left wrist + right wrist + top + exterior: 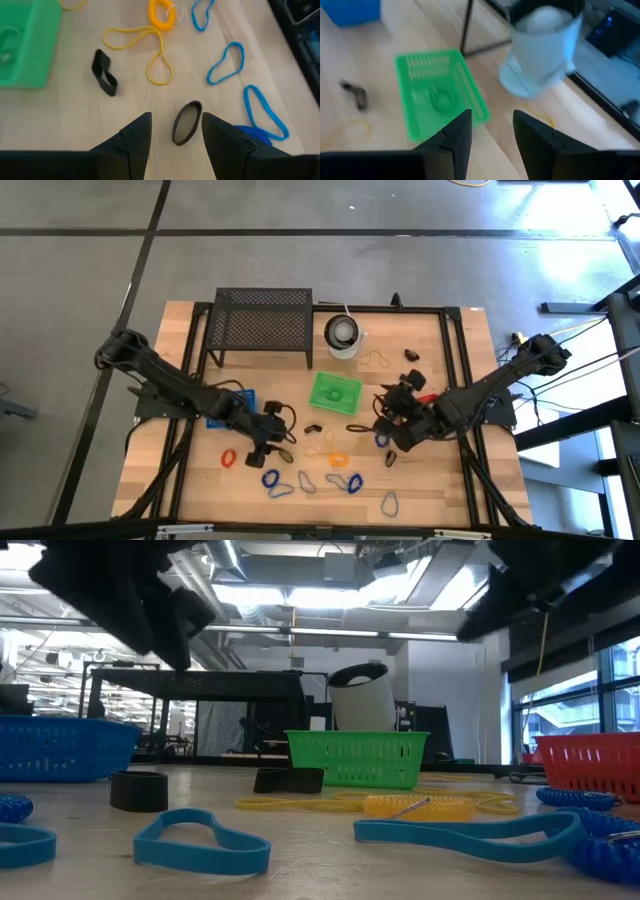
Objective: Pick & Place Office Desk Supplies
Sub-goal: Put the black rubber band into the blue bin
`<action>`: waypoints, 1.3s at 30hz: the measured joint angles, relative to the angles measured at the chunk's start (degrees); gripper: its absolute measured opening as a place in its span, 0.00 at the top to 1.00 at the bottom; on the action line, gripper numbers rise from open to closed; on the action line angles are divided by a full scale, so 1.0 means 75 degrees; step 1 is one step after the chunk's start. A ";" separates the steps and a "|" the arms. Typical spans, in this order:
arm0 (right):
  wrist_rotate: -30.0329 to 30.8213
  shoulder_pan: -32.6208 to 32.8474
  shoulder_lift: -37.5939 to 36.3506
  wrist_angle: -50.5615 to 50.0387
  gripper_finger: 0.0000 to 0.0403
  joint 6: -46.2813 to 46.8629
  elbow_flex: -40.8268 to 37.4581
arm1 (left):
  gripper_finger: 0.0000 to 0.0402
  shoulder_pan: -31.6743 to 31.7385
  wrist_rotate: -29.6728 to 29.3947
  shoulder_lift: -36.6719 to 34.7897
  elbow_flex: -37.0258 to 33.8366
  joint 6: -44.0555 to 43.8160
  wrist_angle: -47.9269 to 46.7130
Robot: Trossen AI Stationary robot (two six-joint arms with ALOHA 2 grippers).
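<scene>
From above, the left pincer (268, 442) is hanging over the loops on the desk (450, 380), and the right pincer (392, 423) is hovering right of the green basket (335, 392).

At desk level, blue loops (200, 840) and yellow bands (300, 803) are lying before that basket.

From the left wrist, the fingers (131, 140) are standing apart, gripping nothing, a black ring (186, 122) lying between them.

From the right wrist, its fingers (452, 137) are gaping, empty, facing the basket and a white cup (542, 42).
</scene>
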 joint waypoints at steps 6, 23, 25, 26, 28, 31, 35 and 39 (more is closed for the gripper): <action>0.0024 -0.0368 0.0001 0.1382 0.64 -0.0920 0.0000 | 0.58 -0.0039 0.0563 0.0700 0.0000 0.0136 0.0114; -0.0644 -0.1860 0.0001 0.6277 0.64 -0.5395 0.0000 | 0.58 0.0389 0.1908 0.1669 -0.0003 0.1270 0.1041; -0.0847 -0.1952 0.0001 0.6945 0.64 -0.5878 0.0000 | 0.58 0.0386 0.1931 0.1669 -0.0003 0.1275 0.1035; -0.0940 -0.1990 0.0001 0.7183 0.64 -0.6019 0.0000 | 0.58 0.0389 0.1932 0.1669 -0.0003 0.1281 0.1014; -0.1055 -0.2052 0.0000 0.7365 0.64 -0.6091 0.0000 | 0.58 0.0392 0.1927 0.1669 -0.0010 0.1365 0.0953; -0.1066 -0.2094 0.0001 0.7120 0.64 -0.6050 0.0000 | 0.58 0.0460 0.1901 0.1669 -0.0174 0.1468 0.1009; -0.1069 -0.2130 0.0001 0.6793 0.64 -0.6051 0.0000 | 0.58 0.0605 0.1905 0.1675 -0.0326 0.1199 0.1218; -0.1069 -0.2133 0.0001 0.6780 0.64 -0.6075 0.0000 | 0.58 0.0563 0.1835 0.1675 -0.0554 0.1162 0.2081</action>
